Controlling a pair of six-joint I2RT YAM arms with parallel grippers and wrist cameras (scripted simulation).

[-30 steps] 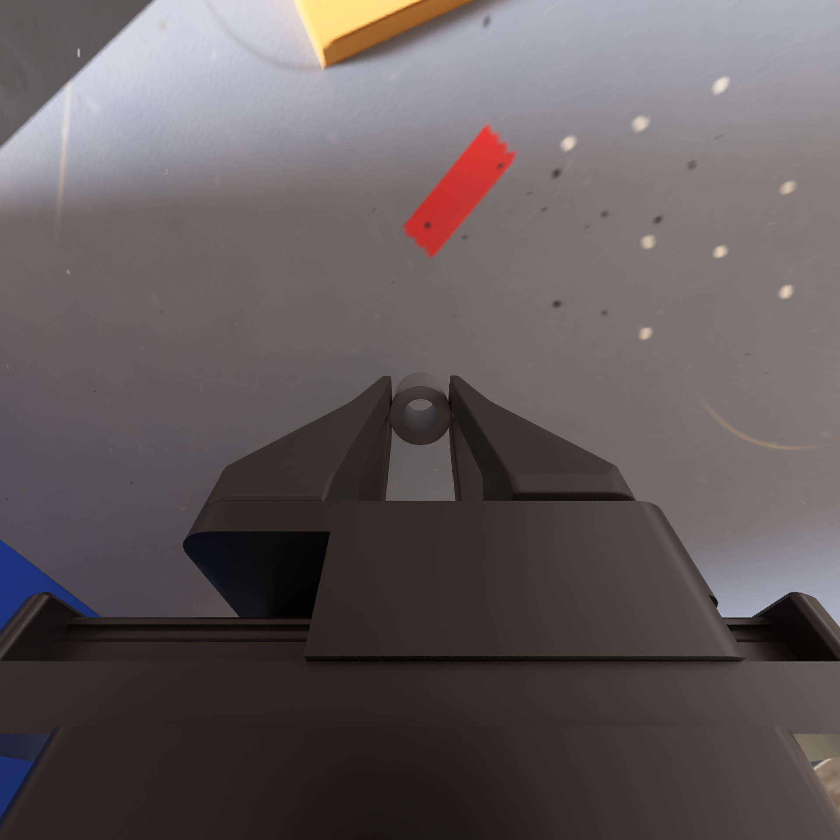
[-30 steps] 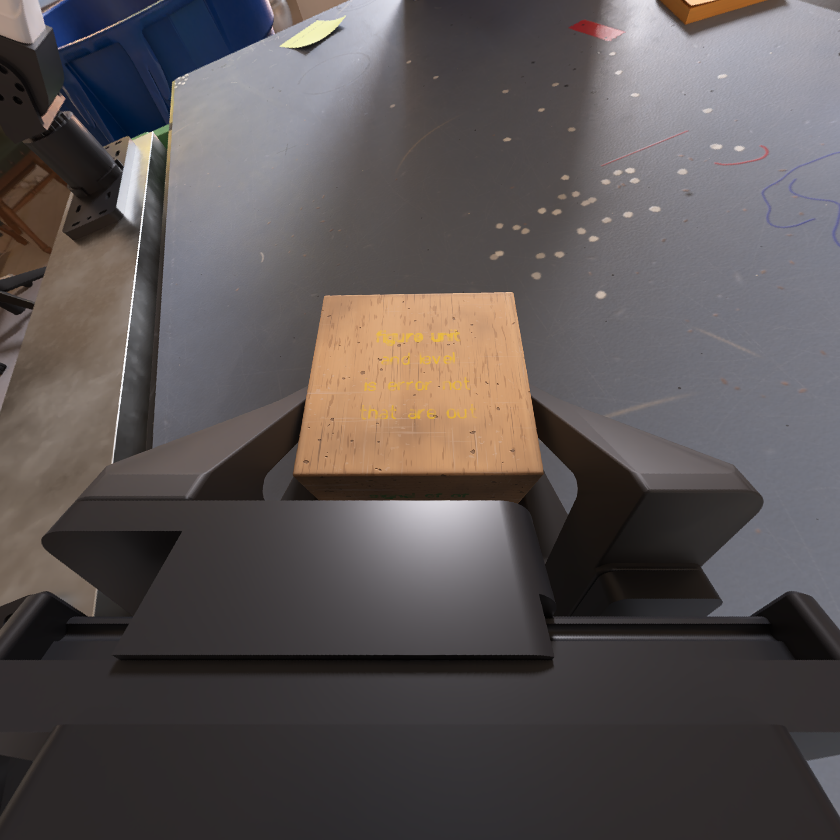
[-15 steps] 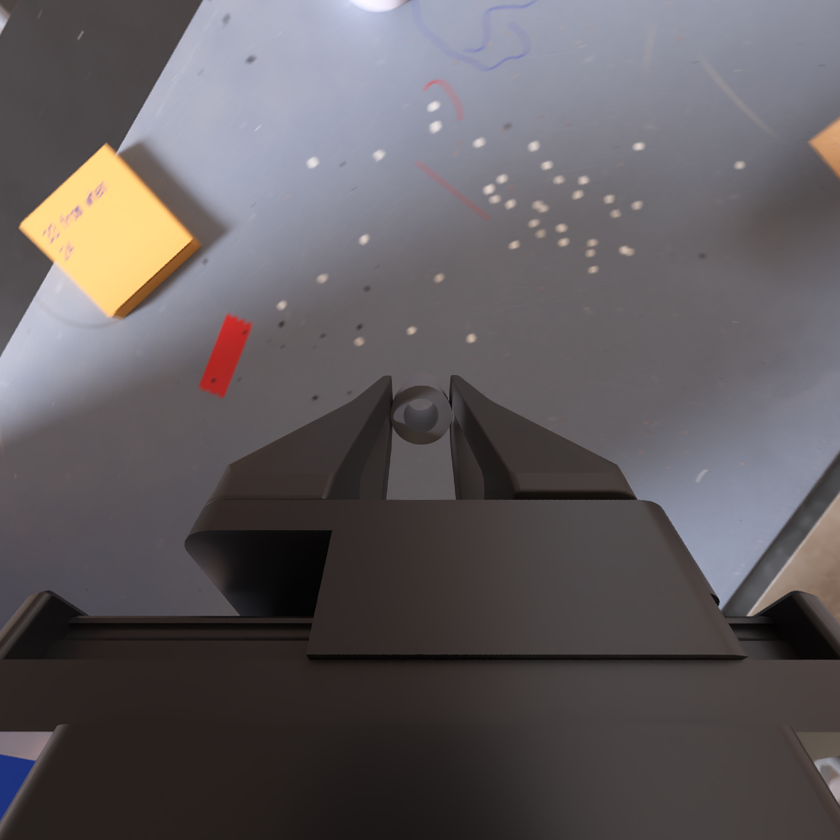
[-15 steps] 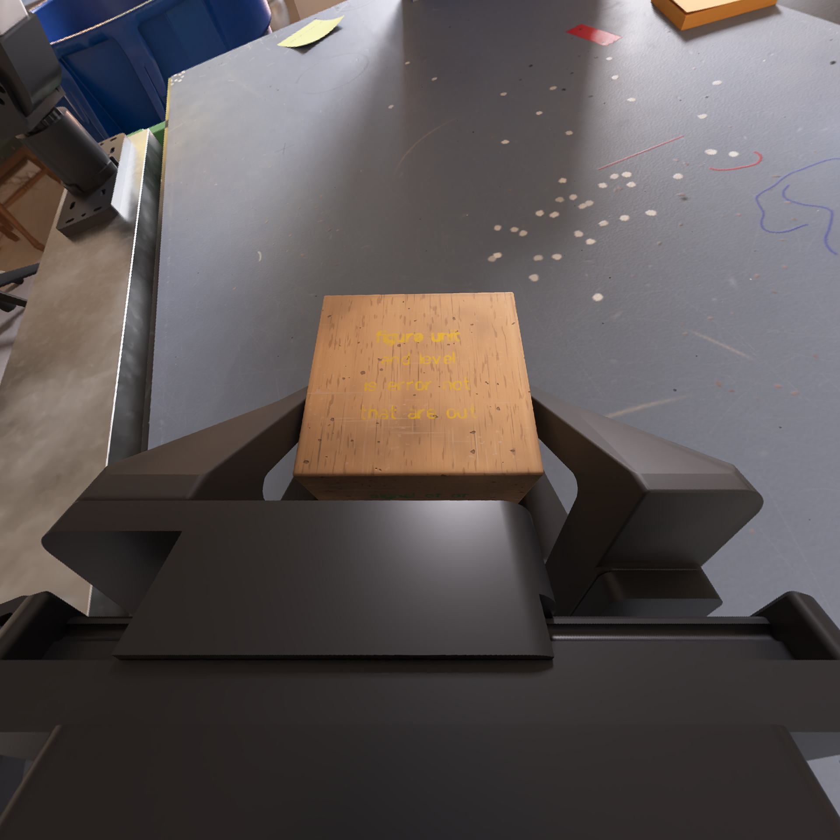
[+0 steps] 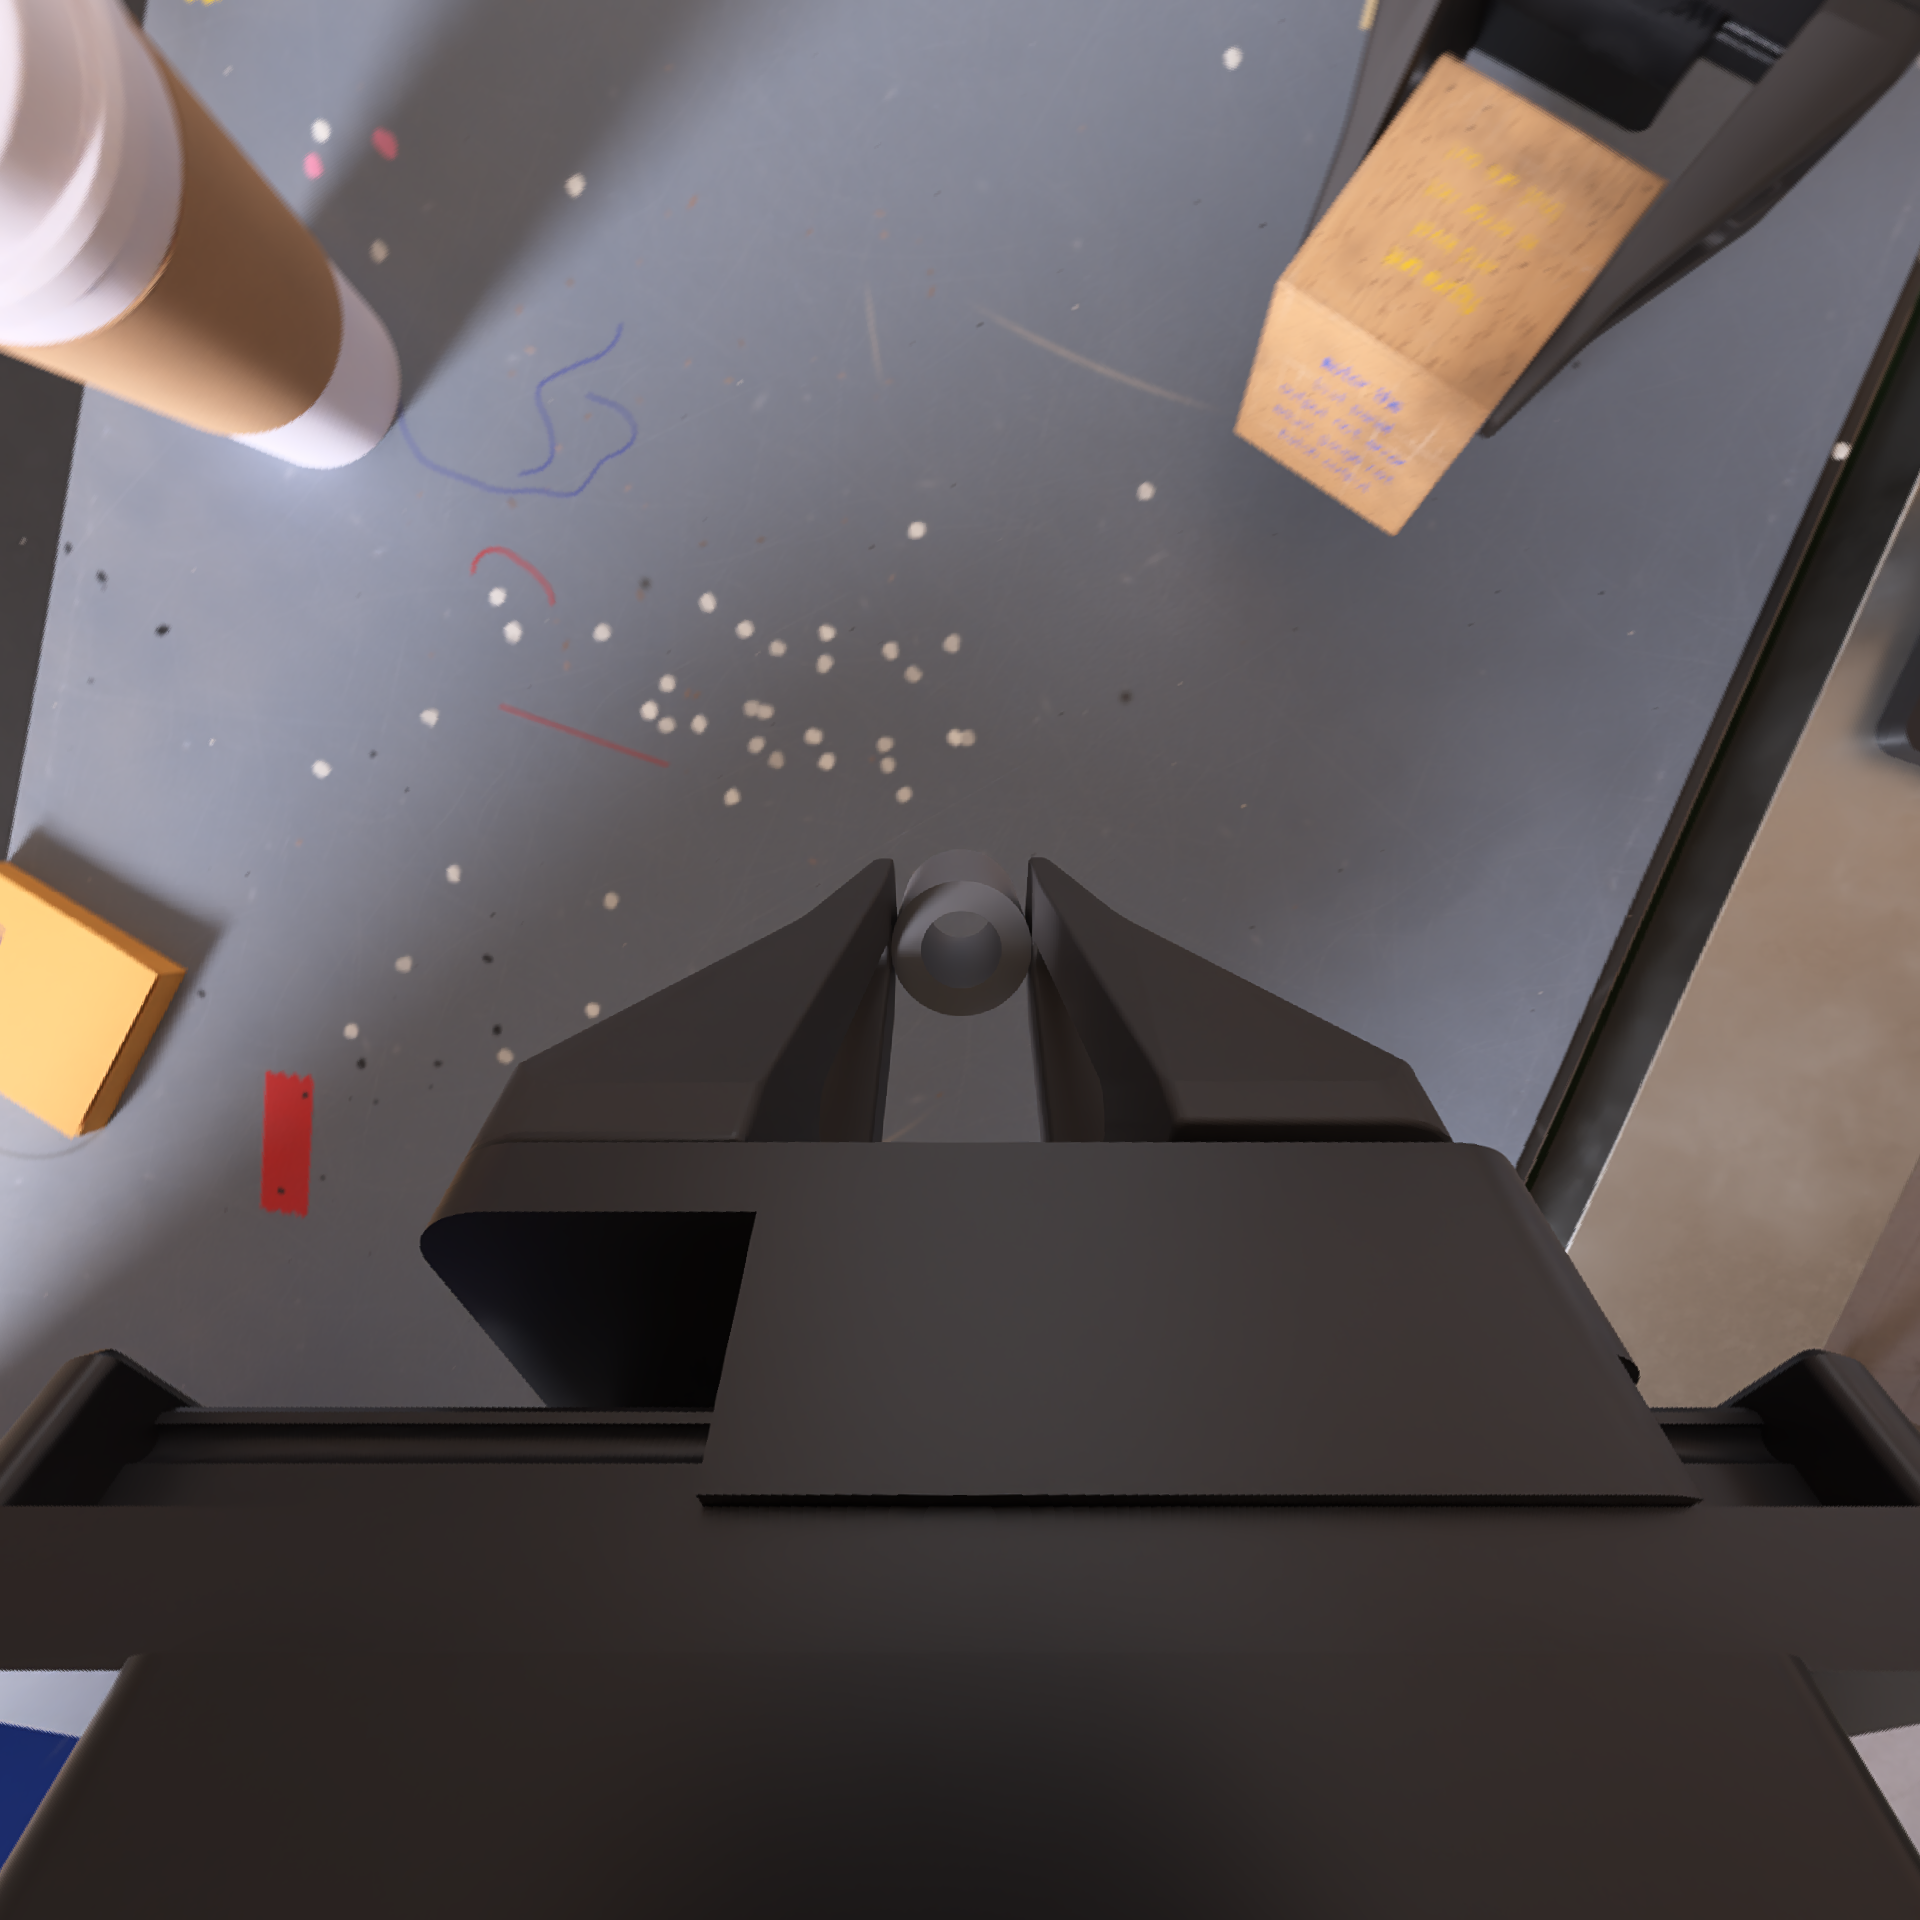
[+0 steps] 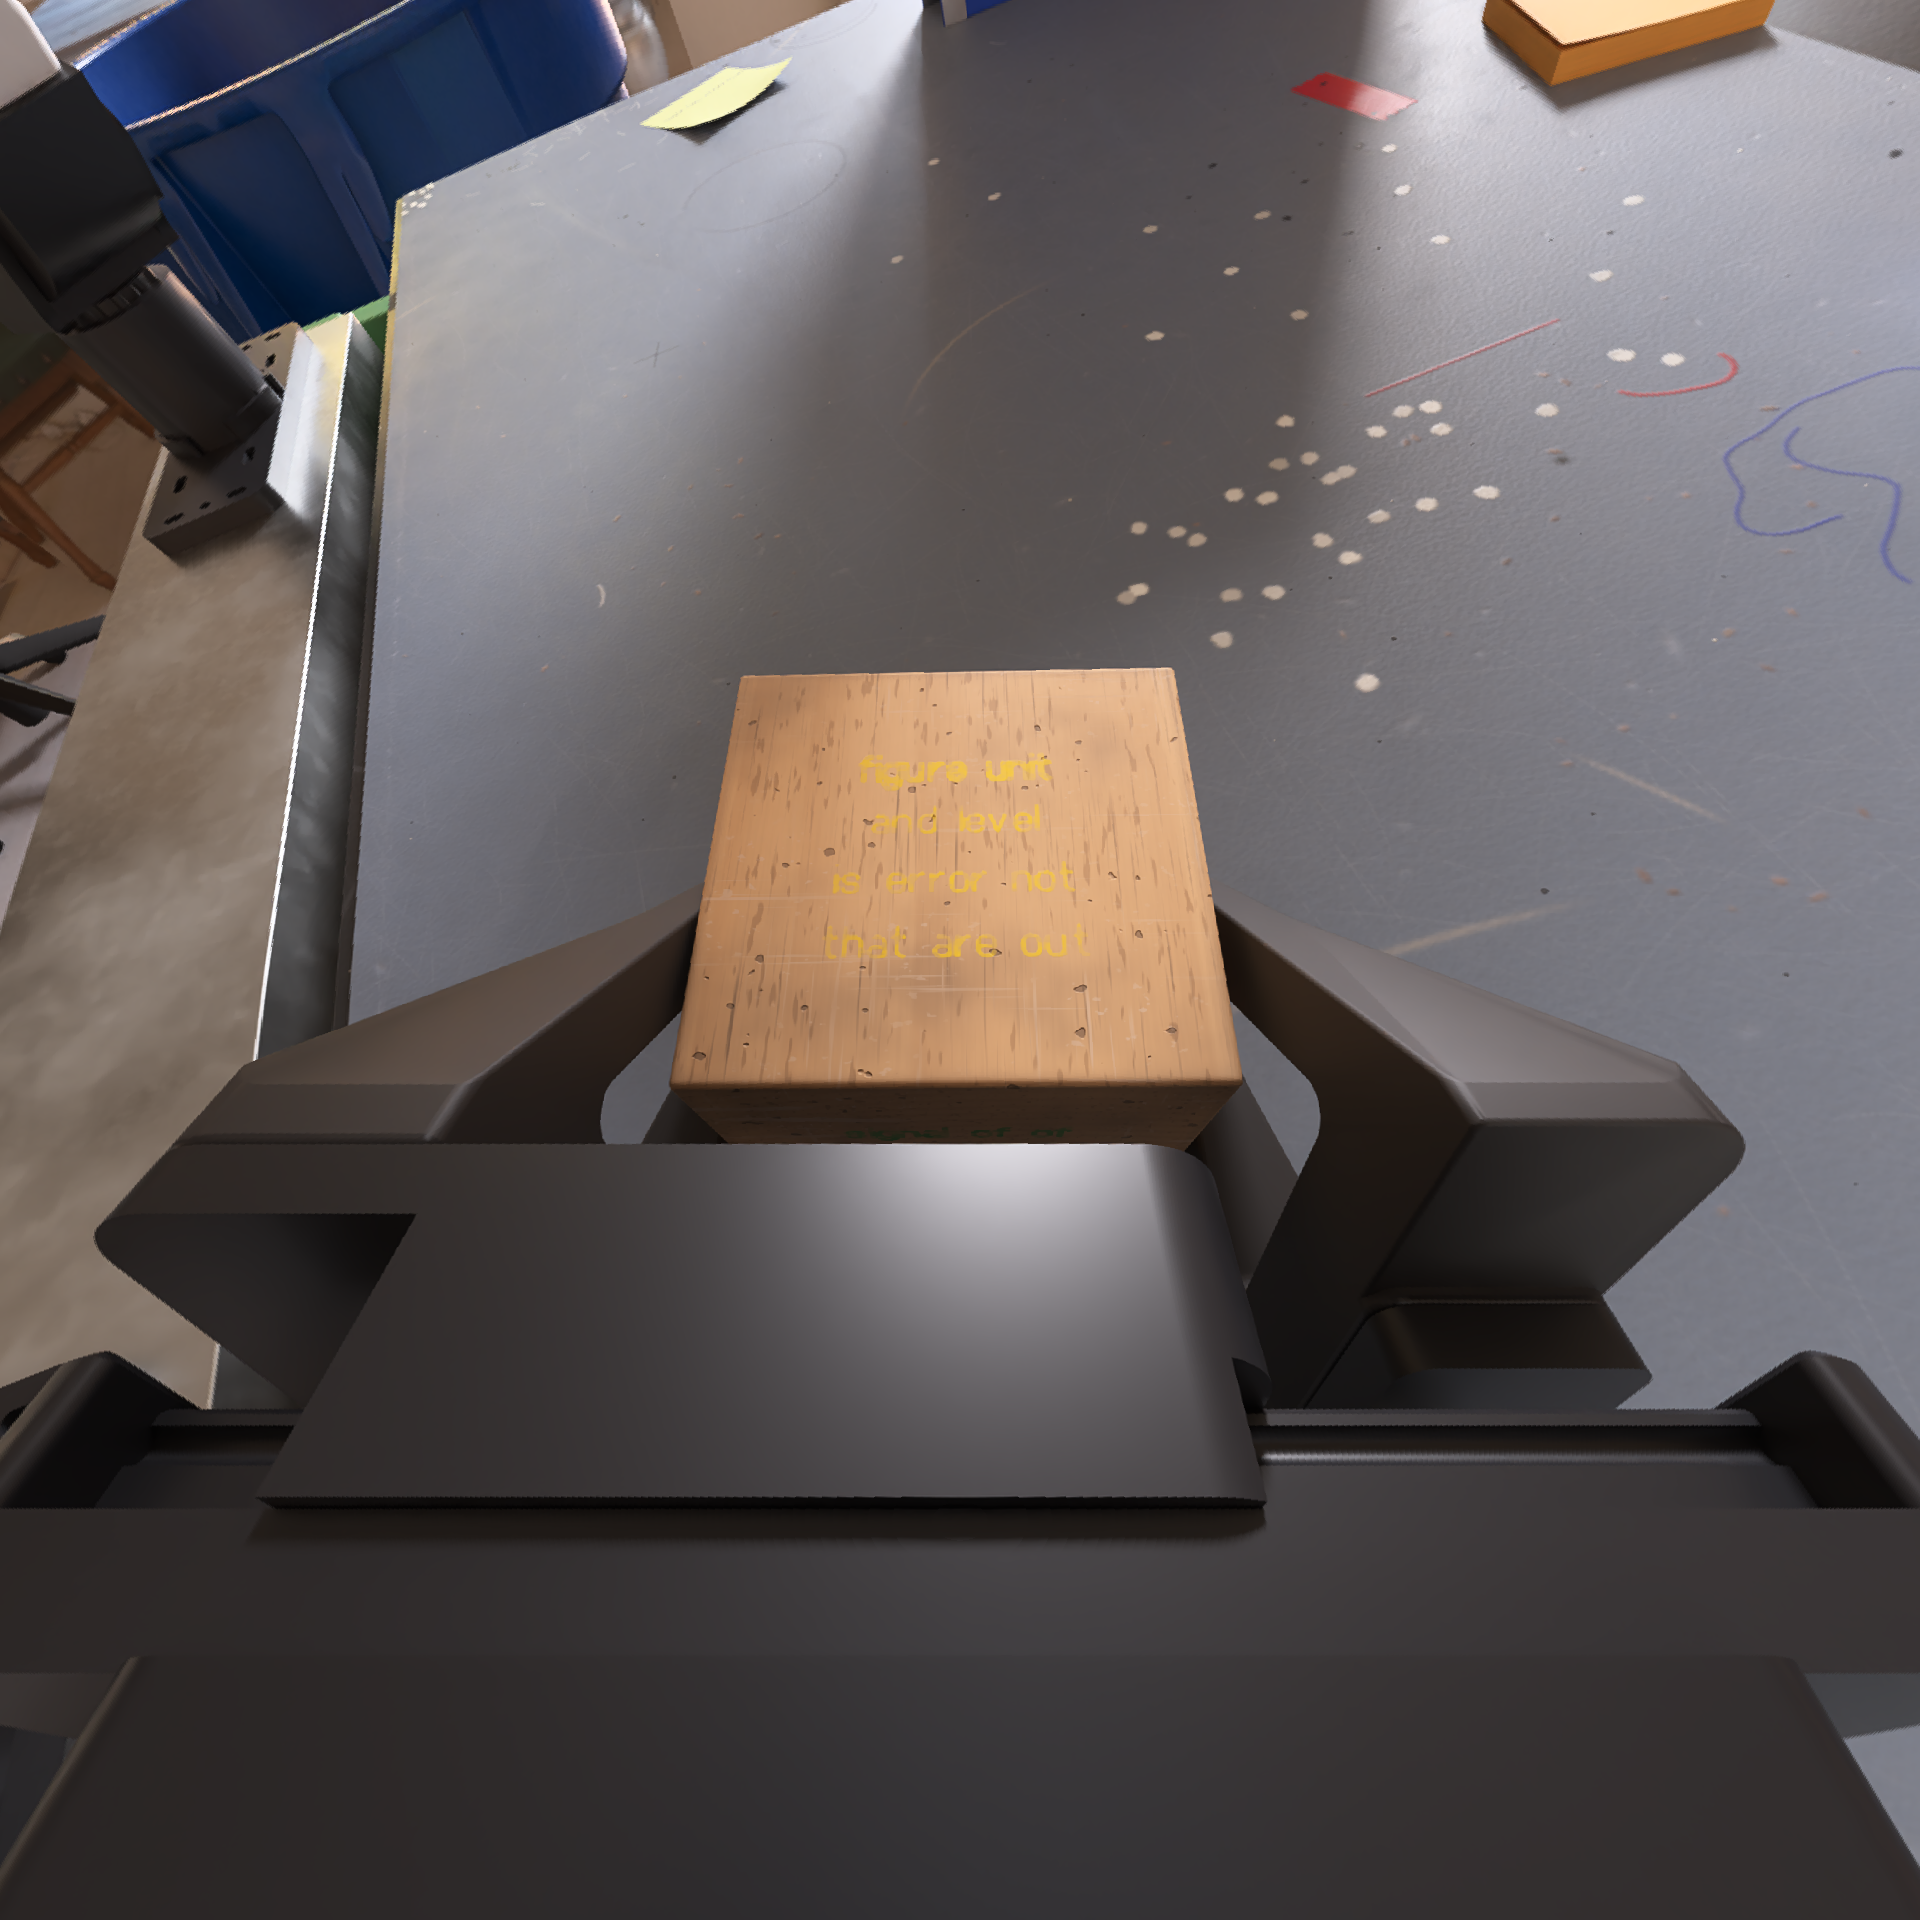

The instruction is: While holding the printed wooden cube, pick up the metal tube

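My left gripper [image 5: 961, 935] is shut on the grey metal tube [image 5: 961, 948], seen end-on between the fingertips and held above the grey table [image 5: 1143, 644]. My right gripper [image 6: 961, 935] is shut on the printed wooden cube [image 6: 961, 894], which is held off the table with yellow print on its top face. The cube [image 5: 1423, 301] and the right gripper's fingers [image 5: 1704, 208] also show at the top right of the left wrist view, hanging above the table.
A brown and white cup [image 5: 177, 270] stands at the left wrist view's top left. An orange sticky-note pad [image 5: 62, 1018] and red tape [image 5: 287, 1143] lie left; the table edge [image 5: 1704, 790] runs right. In the right wrist view, a blue bin [image 6: 343, 145] and yellow note [image 6: 717, 94] sit far left.
My left gripper has swung round with the tube: the orange pad and red tape slid toward the lower left, and the cup and the held cube came into view. The right gripper barely moved.
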